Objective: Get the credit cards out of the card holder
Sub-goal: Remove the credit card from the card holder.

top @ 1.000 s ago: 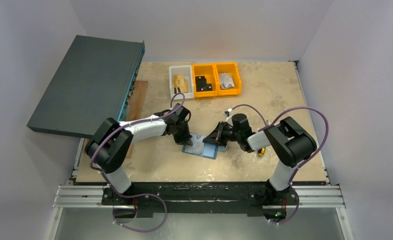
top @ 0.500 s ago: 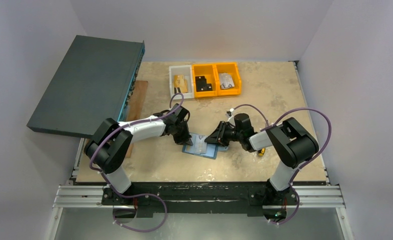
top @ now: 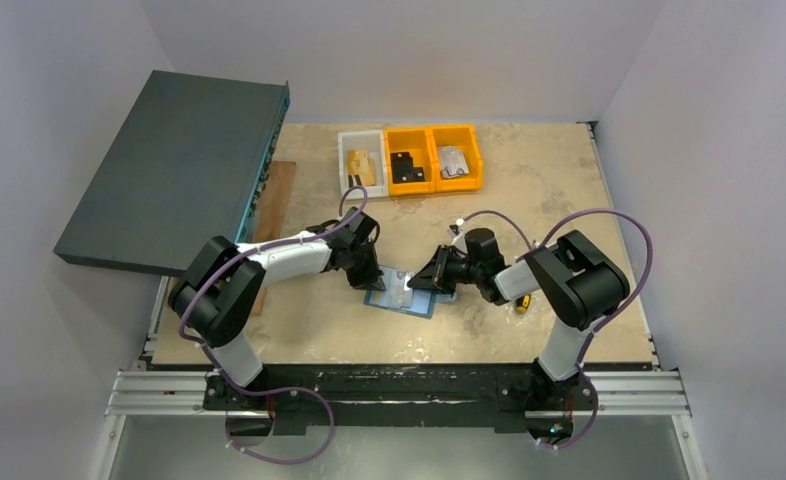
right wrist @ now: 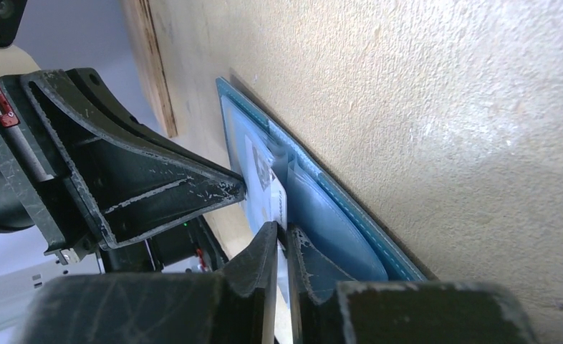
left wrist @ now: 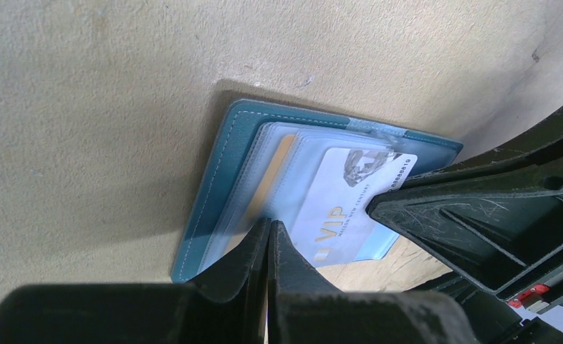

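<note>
On the tan desk (top: pixel 569 180), the card holder (left wrist: pixel 225 165) lies under the left end effector (left wrist: pixel 270 228), which is closed tight. The right end effector (right wrist: pixel 282 233) pinches a white credit card (left wrist: pixel 336 208).

Teal-blue card holder (top: pixel 399 300) lying open and flat on the worktop (top: pixel 529 200). A pale VIP card (left wrist: pixel 339 211) protrudes partway from its pockets. A gold-tan card (left wrist: pixel 277 175) stays tucked inside.

One corner of the white card (left wrist: pixel 336 208) is covered by the right gripper (right wrist: pixel 282 231). The gold-tan card (left wrist: pixel 273 175) is mostly hidden inside the card holder (left wrist: pixel 218 179). The contents of the bins (top: pixel 433 160) can be seen.
</note>
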Available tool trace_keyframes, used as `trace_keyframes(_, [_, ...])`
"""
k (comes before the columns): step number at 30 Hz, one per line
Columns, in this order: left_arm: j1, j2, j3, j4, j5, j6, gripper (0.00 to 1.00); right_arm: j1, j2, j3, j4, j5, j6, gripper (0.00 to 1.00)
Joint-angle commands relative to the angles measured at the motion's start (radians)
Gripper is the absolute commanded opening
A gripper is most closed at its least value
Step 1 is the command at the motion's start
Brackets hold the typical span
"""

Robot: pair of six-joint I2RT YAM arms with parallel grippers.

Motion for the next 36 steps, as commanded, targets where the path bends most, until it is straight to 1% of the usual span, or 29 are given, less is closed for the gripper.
trace_keyframes(1, [0.012,0.049,-0.072,-0.124,-0.128,0.032,0.00,0.006,-0.036,0.008,-0.005,0.002,-0.007,0.04])
trace_keyframes(3, [0.016,0.042,-0.082,-0.119,-0.127,0.029,0.00,0.004,-0.065,0.015,-0.081,0.028,-0.044,0.01])
trace_keyframes(7, [0.036,0.025,-0.115,-0.101,-0.117,0.020,0.00,-0.003,-0.116,0.018,-0.202,0.067,-0.101,0.00])
trace_keyframes(13, [0.040,0.010,-0.133,-0.097,-0.117,0.018,0.00,-0.020,-0.170,0.025,-0.302,0.084,-0.150,0.00])
trace_keyframes(20, [0.043,-0.007,-0.140,-0.086,-0.104,0.017,0.00,-0.028,-0.276,0.072,-0.462,0.131,-0.215,0.00])
trace_keyframes(24, [0.043,-0.042,-0.135,-0.070,-0.085,0.024,0.00,-0.030,-0.314,0.105,-0.508,0.135,-0.228,0.00])
trace_keyframes(29, [0.041,-0.108,-0.067,-0.085,-0.071,0.069,0.00,-0.030,-0.339,0.138,-0.529,0.126,-0.226,0.00])
trace_keyframes(33, [0.030,-0.185,0.015,-0.146,-0.066,0.130,0.00,-0.032,-0.361,0.174,-0.559,0.134,-0.226,0.00])
trace_keyframes(36, [0.018,-0.262,0.046,-0.180,-0.070,0.156,0.01,-0.035,-0.374,0.216,-0.594,0.149,-0.231,0.00])
